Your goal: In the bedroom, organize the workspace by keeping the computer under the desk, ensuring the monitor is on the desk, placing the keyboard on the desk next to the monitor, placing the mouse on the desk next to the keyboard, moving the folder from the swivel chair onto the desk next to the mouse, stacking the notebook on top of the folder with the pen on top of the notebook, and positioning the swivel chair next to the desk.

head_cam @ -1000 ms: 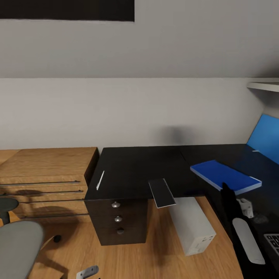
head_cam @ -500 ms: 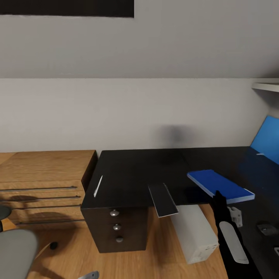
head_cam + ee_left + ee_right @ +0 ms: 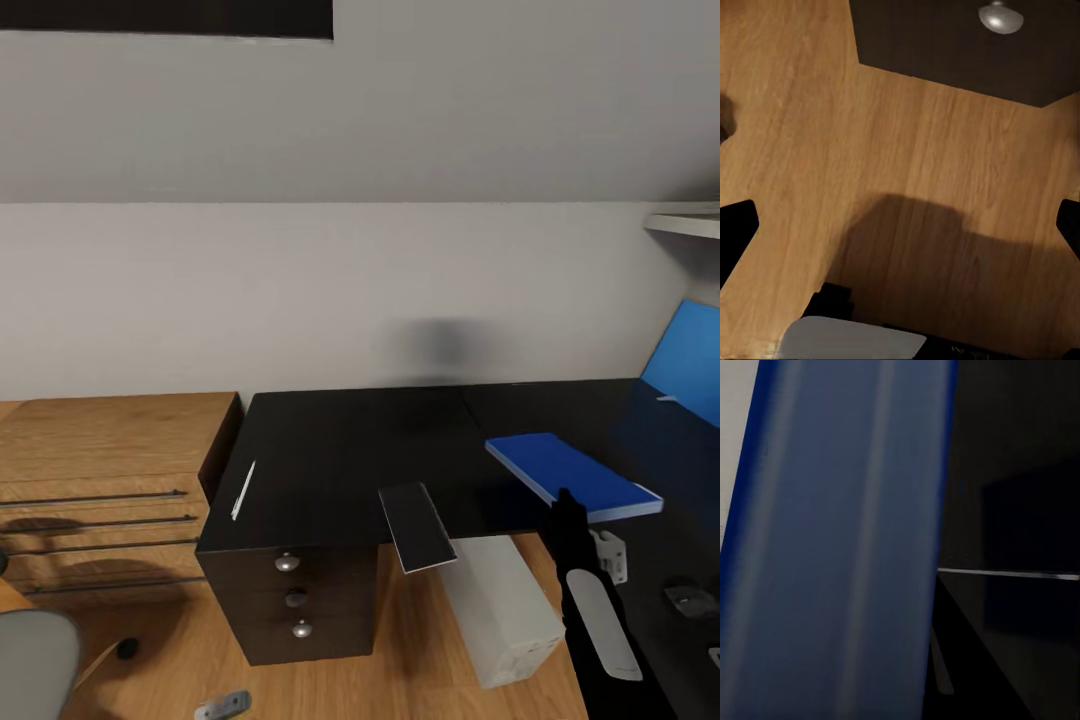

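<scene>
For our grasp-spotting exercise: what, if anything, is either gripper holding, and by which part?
Left gripper: open over wooden floor, holding nothing. Right gripper: cannot be told.

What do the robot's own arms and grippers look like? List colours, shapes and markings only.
The right arm is slender and black, carrying a long pale grey oval panel, with a small white bracket-like fitting beside it. The left gripper has two black, blunt fingers, and a rounded pale grey housing near them. No cables or markings can be made out.
</scene>
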